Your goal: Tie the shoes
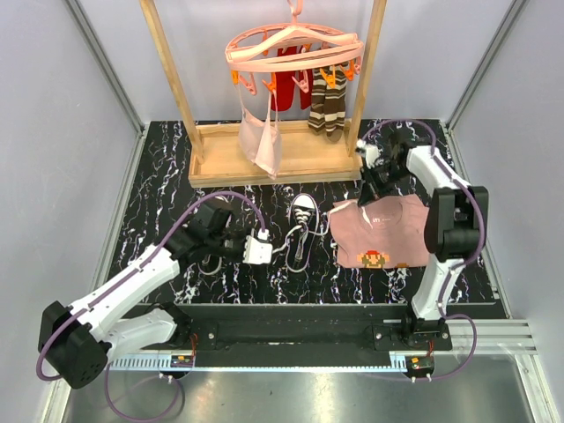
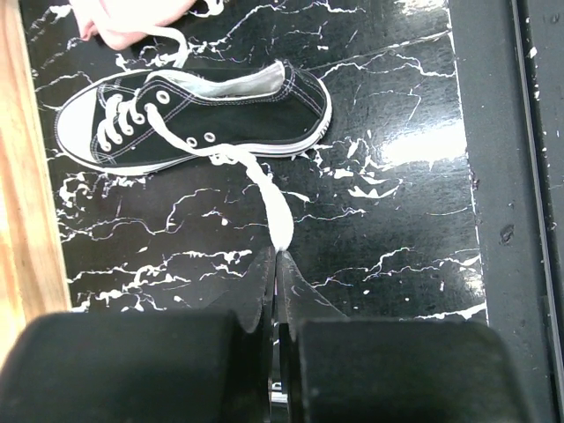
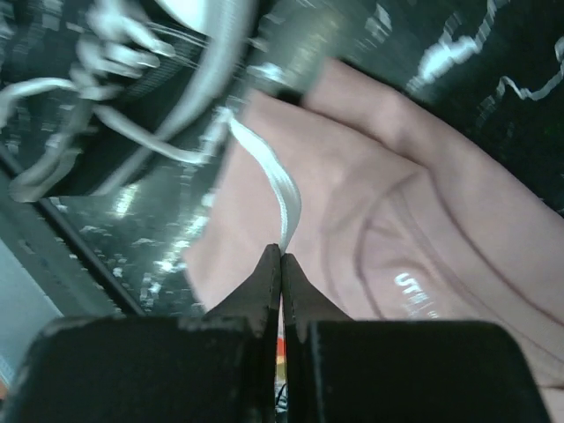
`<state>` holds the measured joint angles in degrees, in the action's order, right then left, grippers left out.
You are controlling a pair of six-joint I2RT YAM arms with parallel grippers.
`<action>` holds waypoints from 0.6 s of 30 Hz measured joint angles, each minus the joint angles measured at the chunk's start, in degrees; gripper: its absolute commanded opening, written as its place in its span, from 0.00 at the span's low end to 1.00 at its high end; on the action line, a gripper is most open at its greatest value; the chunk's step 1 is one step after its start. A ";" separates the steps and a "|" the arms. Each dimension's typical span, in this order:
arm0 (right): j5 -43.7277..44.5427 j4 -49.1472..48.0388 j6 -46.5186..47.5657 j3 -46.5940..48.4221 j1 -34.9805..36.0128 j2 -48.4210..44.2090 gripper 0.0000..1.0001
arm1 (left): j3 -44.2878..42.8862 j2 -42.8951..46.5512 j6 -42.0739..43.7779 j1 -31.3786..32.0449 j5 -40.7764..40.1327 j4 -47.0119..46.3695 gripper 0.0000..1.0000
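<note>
One black sneaker (image 1: pixel 302 211) with a white toe cap lies mid-table, toe toward the wooden frame; it also shows in the left wrist view (image 2: pixel 194 115). The second shoe is mostly hidden under my left arm. My left gripper (image 1: pixel 276 250) is left of the shoe's heel, low over the table, shut (image 2: pixel 279 254) on the end of one white lace (image 2: pixel 264 189), which runs back to the eyelets. My right gripper (image 1: pixel 364 196) is right of the shoe, above the pink cloth, shut (image 3: pixel 281 249) on the other white lace (image 3: pixel 284 198). The shoe is blurred in the right wrist view (image 3: pixel 132 88).
A pink cloth with a pixel figure (image 1: pixel 379 231) lies right of the shoe, under the right gripper. A wooden frame (image 1: pixel 264 159) stands behind, with a pink hanger (image 1: pixel 295 48) holding striped socks (image 1: pixel 328 101) and a pale garment (image 1: pixel 262 137). Grey walls enclose the table.
</note>
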<state>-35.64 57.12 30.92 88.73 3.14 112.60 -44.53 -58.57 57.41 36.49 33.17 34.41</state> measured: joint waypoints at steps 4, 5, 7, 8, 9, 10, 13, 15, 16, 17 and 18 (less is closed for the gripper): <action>-4.59 0.57 -2.89 1.75 4.24 -8.35 0.00 | 0.00 2.01 0.09 0.02 -0.09 -0.26 0.00; -5.64 0.55 -3.96 3.13 6.25 -9.70 0.00 | 0.00 2.64 0.26 0.09 -0.17 -0.33 0.00; -8.28 -1.11 -7.10 7.04 12.11 -11.34 0.00 | 0.02 3.69 1.09 0.33 -0.46 -0.39 0.00; -9.14 -1.90 -8.28 8.52 14.43 -11.32 0.00 | 0.11 4.02 1.33 0.44 -0.52 -0.50 0.00; -9.84 -2.69 -9.29 9.92 16.41 -10.95 0.00 | 0.28 4.48 1.81 0.66 -0.70 -0.70 0.00; -10.71 -3.50 -10.71 11.72 18.93 -10.10 0.00 | 0.55 4.90 2.34 0.83 -0.85 -0.87 0.00; -12.66 -6.10 -14.84 17.16 24.87 -5.07 0.00 | 1.97 6.23 3.91 1.68 -1.29 -1.05 0.00; -13.31 -7.37 -17.29 19.61 27.39 -1.42 0.00 | 2.97 7.19 5.44 2.45 -1.62 -0.90 0.00; -13.38 -8.00 -18.23 20.46 28.41 0.04 0.00 | 3.52 7.67 6.21 2.82 -1.77 -0.76 0.00; -13.35 -8.50 -19.41 21.79 29.62 2.12 0.00 | 4.11 8.26 6.95 3.17 -1.92 -0.48 0.00; -13.38 -8.90 -20.09 22.56 30.47 3.52 0.00 | 4.68 8.83 7.69 3.54 -2.01 -0.28 0.00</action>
<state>-49.01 48.23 10.83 111.28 33.61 116.11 -39.86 -49.74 65.10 40.03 31.16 34.13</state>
